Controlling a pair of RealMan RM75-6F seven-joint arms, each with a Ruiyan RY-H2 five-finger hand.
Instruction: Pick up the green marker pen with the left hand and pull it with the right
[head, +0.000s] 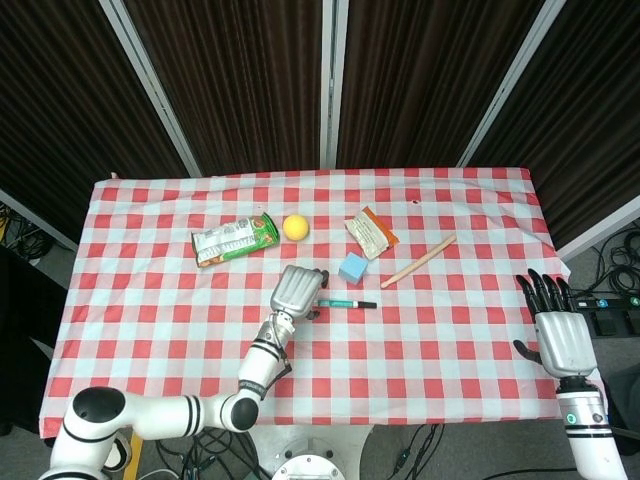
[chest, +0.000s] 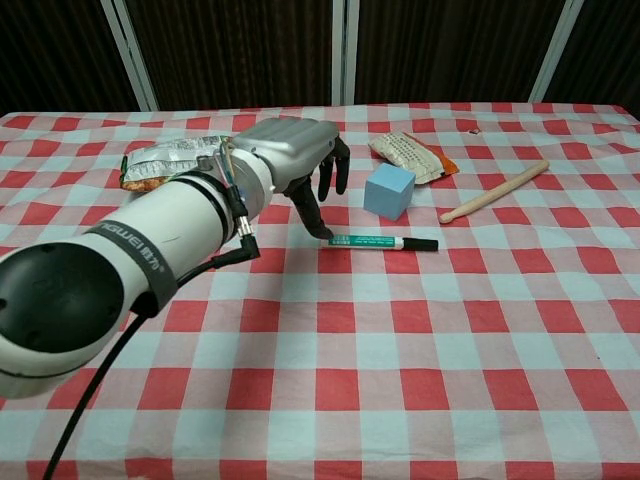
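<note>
The left hand (chest: 295, 160) hovers with fingers spread and empty, a fingertip right at the near end of the green marker pen (chest: 378, 242), which lies flat on the tabletop (chest: 400, 360). The right hand (head: 556, 330) rests open, empty, well apart at the edge.

Blue cube (chest: 389, 190) crowds marker (chest: 378, 241) — front side free.

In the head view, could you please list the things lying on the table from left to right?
Green snack bag → yellow ball → left hand → green marker pen → blue cube → orange-edged packet → wooden stick, with the right hand off the table's right edge.
</note>
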